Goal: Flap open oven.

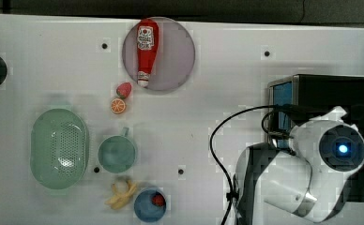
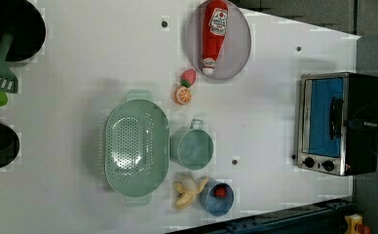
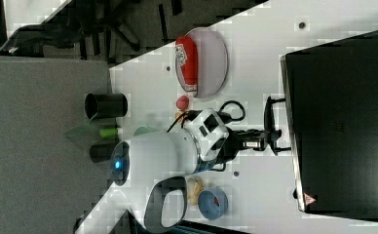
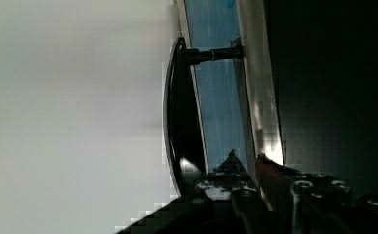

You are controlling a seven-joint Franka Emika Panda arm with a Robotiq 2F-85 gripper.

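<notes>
White desk [image 2: 80, 58], oven scene. Gripper [image 3: 273, 130]: jaws slightly parted at the black bar handle [image 4: 177, 117]; contact cannot be told. Boxy black-topped, silver-framed toaster oven [image 2: 340, 122], at the left view's right, is probably heavy and stiff, its bluish glass door fragile; pull by the handle. Hinge hidden.

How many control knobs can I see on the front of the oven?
2. Both black knobs sit side by side on the oven front, at its lower end in the left view: one nearer the table surface, the other beside it. No others visible.
</notes>
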